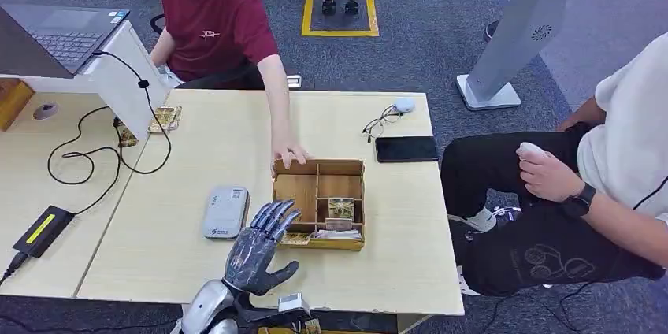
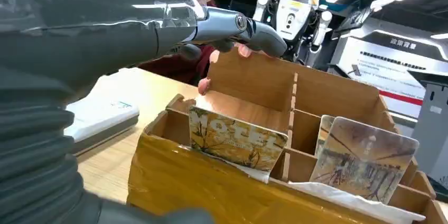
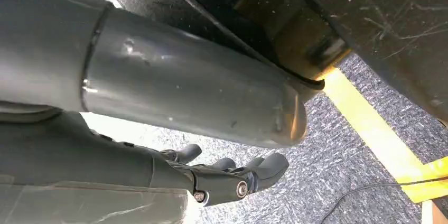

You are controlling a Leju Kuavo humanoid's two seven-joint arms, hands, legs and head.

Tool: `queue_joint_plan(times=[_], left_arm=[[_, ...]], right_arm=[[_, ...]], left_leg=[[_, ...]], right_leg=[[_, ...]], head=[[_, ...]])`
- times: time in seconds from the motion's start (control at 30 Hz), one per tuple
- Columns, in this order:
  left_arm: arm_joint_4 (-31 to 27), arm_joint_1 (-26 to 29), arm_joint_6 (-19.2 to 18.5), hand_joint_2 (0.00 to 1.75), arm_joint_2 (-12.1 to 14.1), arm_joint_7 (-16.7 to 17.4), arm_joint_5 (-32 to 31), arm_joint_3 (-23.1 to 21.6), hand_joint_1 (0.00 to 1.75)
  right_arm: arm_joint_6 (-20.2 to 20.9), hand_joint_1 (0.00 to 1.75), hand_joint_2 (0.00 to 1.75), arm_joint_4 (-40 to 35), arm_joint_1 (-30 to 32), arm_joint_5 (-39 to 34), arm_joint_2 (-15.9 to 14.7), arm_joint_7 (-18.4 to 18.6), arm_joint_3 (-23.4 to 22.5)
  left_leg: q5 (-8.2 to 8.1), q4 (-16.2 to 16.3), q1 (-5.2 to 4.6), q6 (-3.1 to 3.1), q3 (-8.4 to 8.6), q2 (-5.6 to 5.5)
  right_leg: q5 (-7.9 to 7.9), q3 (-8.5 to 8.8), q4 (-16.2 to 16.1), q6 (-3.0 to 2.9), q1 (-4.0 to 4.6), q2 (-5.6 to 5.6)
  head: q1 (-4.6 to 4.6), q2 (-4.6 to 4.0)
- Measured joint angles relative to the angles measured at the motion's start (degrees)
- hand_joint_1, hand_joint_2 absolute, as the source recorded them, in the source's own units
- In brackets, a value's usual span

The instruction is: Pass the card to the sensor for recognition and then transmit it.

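Cards [image 2: 236, 140] stand upright in the near compartments of the wooden box [image 1: 346, 245] on the counter [image 1: 197, 153], just under and past the left hand's [image 1: 256, 251] fingers [image 1: 276, 214], which are apart and hold nothing. Sensor [image 1: 225, 211] lies beside those fingers. A person's hand [image 1: 289, 154] touches the box's far wall. Right hand [image 3: 232, 174] hangs over carpet, fingers loosely apart.
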Motion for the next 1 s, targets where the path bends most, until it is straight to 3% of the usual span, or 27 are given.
queue_joint_plan(times=[0.73,0.87,1.0], left_arm=[[0.22,-0.71,-0.33,1.75,0.07,-0.28,1.58,-0.02,1.75],[0.06,-0.68,-1.80,1.75,0.09,-2.32,4.84,-0.02,1.75],[-4.77,-0.48,-4.51,1.75,0.57,-2.49,7.41,-0.02,1.75]], right_arm=[[0.00,0.00,0.00,0.00,0.00,0.02,-0.02,-0.07,0.00],[-0.09,0.00,0.00,0.00,0.00,0.00,-0.02,-0.07,-0.02],[-0.20,0.00,0.00,0.00,0.01,-0.07,-0.02,-0.07,-0.02]], left_leg=[[0.00,0.00,0.00,0.00,0.00,0.00],[0.00,0.00,0.00,0.00,0.00,0.00],[0.01,0.00,0.00,0.00,-0.01,-0.01]], right_leg=[[0.00,0.00,0.00,0.00,0.00,0.00],[0.00,0.01,0.00,0.00,0.00,0.00],[0.00,0.01,0.00,0.00,0.00,-0.01]], head=[[0.00,0.00],[0.00,0.00],[0.02,0.00]])
